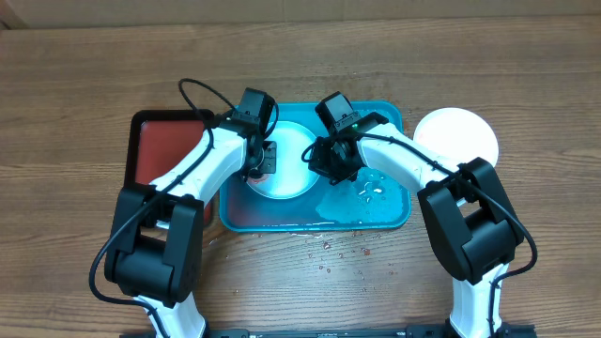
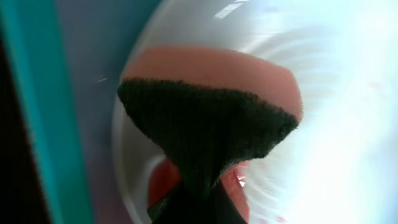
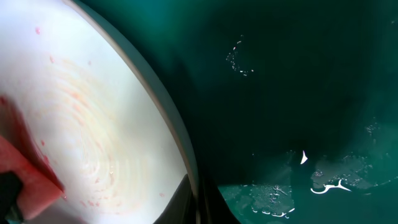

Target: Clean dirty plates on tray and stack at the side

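Observation:
A pale plate (image 1: pixel 286 155) with faint red smears (image 3: pixel 93 155) lies in the left half of the wet turquoise tray (image 1: pixel 376 214). My left gripper (image 1: pixel 264 160) is over the plate's left side, shut on a pink sponge (image 2: pixel 211 81) whose dark scouring face (image 2: pixel 205 130) shows; the sponge presses on the plate (image 2: pixel 336 93). My right gripper (image 1: pixel 329 161) is shut on the plate's right rim (image 3: pixel 180 143), one finger on each side of it at the bottom of the right wrist view. A white plate (image 1: pixel 456 139) sits on the table right of the tray.
A red, black-rimmed tray (image 1: pixel 155 150) lies against the turquoise tray's left side. Water pools on the tray floor (image 3: pixel 336 180) and drops speckle the wooden table (image 1: pixel 329 249) in front of it. Both arms cross over the tray's left and right sides.

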### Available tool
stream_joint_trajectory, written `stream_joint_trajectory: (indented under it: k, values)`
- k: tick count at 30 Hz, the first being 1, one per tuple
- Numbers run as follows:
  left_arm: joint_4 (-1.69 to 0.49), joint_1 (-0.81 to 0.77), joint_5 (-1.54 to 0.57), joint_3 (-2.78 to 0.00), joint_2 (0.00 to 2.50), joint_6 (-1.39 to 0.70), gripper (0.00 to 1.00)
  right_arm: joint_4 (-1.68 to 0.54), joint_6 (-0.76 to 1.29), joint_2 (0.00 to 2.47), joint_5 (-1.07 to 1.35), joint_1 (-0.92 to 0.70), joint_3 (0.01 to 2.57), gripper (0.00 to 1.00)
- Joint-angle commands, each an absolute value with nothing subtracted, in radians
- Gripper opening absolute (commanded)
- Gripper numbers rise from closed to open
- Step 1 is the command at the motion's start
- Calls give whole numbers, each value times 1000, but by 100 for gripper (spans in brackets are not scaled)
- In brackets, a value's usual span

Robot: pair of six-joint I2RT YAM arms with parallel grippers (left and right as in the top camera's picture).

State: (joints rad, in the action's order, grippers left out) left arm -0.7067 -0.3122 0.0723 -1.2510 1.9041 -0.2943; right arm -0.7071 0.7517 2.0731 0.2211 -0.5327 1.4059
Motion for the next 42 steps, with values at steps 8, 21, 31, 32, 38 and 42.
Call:
stream_joint_trajectory:
  k: [8, 21, 31, 32, 38, 42]
  values:
    - [-611, -309, 253, -1225, 1909, -374, 4, -713, 756, 2090, 210, -544, 1380, 4]
    - [-696, -309, -216, -1206, 1909, 82, 4, -714, 755, 2090, 211, -544, 1380, 4]
    - [-552, -305, -173, -1220, 1909, 122, 4, -713, 755, 2090, 211, -544, 1380, 4]
    - [-521, -305, -108, -1220, 1909, 96, 4, -713, 755, 2090, 211, -544, 1380, 4]
    - [-390, -303, 122, -1219, 1910, -46, 4, -713, 752, 2090, 210, -544, 1380, 4]
    - [-394, -302, 154, -1219, 1910, -91, 4, -713, 752, 2090, 210, -544, 1380, 4]
